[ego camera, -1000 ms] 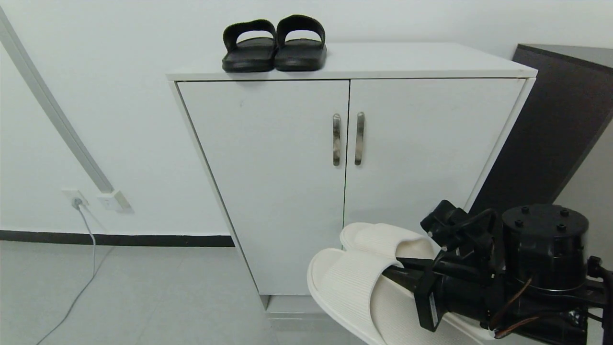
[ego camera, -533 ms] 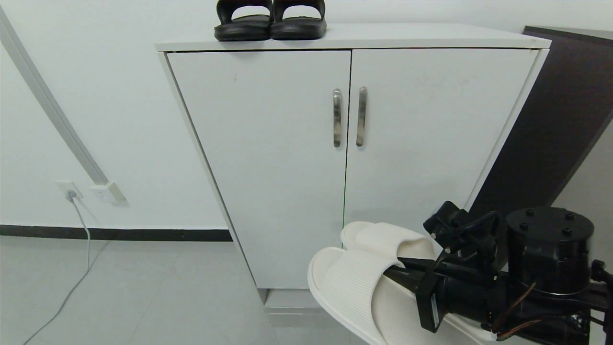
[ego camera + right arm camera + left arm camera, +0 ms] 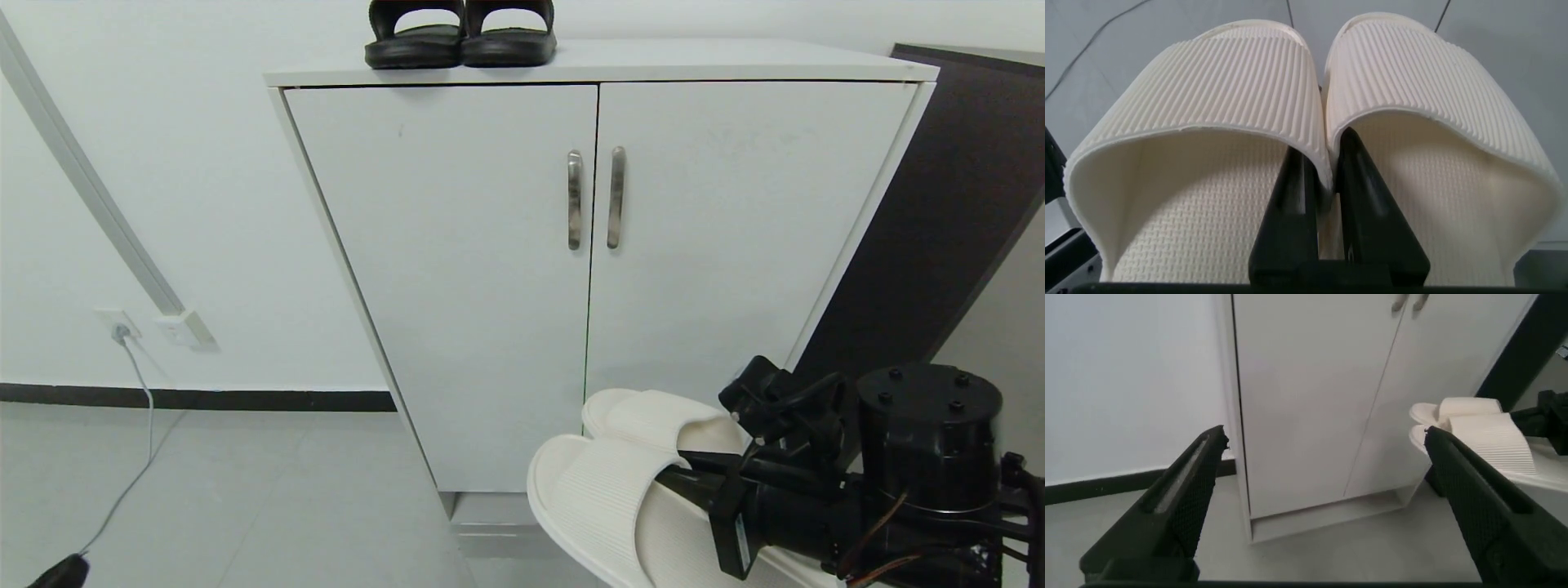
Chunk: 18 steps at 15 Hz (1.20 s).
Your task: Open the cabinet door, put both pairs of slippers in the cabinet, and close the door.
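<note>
Right wrist view first, since it's closest: the right gripper [image 3: 1327,163] has its two black fingers pinched on the white slippers [image 3: 1233,90], squeezing the inner strap edges where the two shoes meet. My guess is that's deliberate, since one pinch carries the whole pair side by side, toes pointing away from the wrist. In the head view that pair hangs low, just in front of the cabinet's right door [image 3: 718,245] but not touching it.

The left gripper [image 3: 1324,439] is wide open with nothing in it, well above the floor on the robot's left and facing the cabinet [image 3: 735,73] (probably the free hand for the door job).

What's in the way: both doors are fully shut, so nothing goes inside until one swings out. The two metal handles [image 3: 594,200] sit upright right beside each other at the centre seam. If the right door is the one pulled, I reckon the held slippers are in its swing path.

Further back, the black slippers [image 3: 461,37] sit together on the cabinet top, toward its left side. A wall socket [image 3: 122,331] with a cable is off to the left, and a dark panel [image 3: 939,204] stands right of the cabinet.
</note>
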Motion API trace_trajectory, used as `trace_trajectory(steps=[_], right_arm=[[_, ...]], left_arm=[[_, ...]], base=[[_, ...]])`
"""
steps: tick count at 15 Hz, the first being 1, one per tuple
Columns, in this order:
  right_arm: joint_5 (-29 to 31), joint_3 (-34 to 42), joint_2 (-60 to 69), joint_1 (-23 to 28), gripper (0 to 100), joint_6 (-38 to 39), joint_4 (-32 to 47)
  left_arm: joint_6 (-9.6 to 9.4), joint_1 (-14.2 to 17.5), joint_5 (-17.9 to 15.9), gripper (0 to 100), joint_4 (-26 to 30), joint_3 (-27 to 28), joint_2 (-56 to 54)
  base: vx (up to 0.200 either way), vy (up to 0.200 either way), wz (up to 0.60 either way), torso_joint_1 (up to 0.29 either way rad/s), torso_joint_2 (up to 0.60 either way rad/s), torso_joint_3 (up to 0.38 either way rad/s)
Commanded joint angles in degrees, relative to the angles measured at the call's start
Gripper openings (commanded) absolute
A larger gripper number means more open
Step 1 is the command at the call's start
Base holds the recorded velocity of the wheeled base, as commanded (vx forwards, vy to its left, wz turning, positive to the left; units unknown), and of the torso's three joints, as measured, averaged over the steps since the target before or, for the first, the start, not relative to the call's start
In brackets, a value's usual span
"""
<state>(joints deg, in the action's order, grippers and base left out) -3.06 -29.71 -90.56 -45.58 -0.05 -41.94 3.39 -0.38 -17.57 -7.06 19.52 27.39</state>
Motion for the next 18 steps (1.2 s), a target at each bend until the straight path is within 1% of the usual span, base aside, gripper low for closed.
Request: trace_trajectory(steps=[1,2,5,6,7,8,10,11,12,14,16,18], right_arm=[[-0.02,0.00,-0.58,-0.03,0,0.05,0.01],[-0.02,0.00,-0.84,-0.03,0,0.05,0.01],[0.07,0.00,-1.90,-0.03,0,0.05,-0.69],[0.16,0.00,-2.25,-0.03,0,-0.04,-1.31],[0.25,0.09,-2.34,-0.03,0,-0.04,-1.66],[0.25,0.00,-2.69,-0.03,0,0.05,-2.10],[0.34,0.09,-2.69,-0.03,0,0.05,-2.45],[0.25,0.00,-2.69,0.05,0,0.05,-2.45],[0.25,0.00,-2.69,-0.03,0,0.05,-2.45],[0.25,-0.09,-2.60,-0.03,0,0.22,-2.54],[0.34,-0.09,-2.16,0.05,0,0.14,-2.54],[0.34,0.09,-2.16,0.23,0,0.22,-2.54]], left_arm=[[-0.22,-0.06,-0.80,100,-1.82,-0.01,7.06],[-0.22,-0.68,-0.80,100,-3.93,0.08,10.66],[0.04,-5.25,-0.36,100,-12.45,-0.01,19.01],[0.13,-7.00,0.34,100,-14.91,0.08,21.30],[0.13,-8.41,1.48,100,-16.85,0.17,23.14],[0.65,-12.19,5.17,100,-21.33,0.35,27.28],[6.37,-19.05,10.45,100,-27.92,1.75,32.20],[7.33,-22.03,13.61,100,-29.77,2.19,35.01],[7.33,-23.26,14.67,100,-30.73,2.81,36.68],[7.60,-27.04,15.02,100,-31.70,6.23,39.14],[7.60,-31.97,16.34,100,-31.61,10.98,43.27],[7.60,-35.39,18.36,100,-31.79,15.55,48.02]], base=[[0.000,0.000,0.00,0.000,0.00,0.000],[0.000,0.000,0.00,0.000,0.00,0.000],[0.000,0.000,0.00,0.000,0.00,0.000],[0.000,0.000,0.00,0.000,0.00,0.000],[0.000,0.000,0.00,0.000,0.00,0.000],[0.000,0.000,0.00,0.000,0.00,0.000],[0.000,0.000,0.00,0.000,0.00,0.000],[0.000,0.000,0.00,0.000,0.00,0.000],[0.000,0.000,0.00,0.000,0.00,0.000],[0.000,0.000,0.00,0.000,0.00,0.000],[0.000,0.000,0.00,0.000,0.00,0.000],[0.000,0.000,0.00,0.000,0.00,0.000]])
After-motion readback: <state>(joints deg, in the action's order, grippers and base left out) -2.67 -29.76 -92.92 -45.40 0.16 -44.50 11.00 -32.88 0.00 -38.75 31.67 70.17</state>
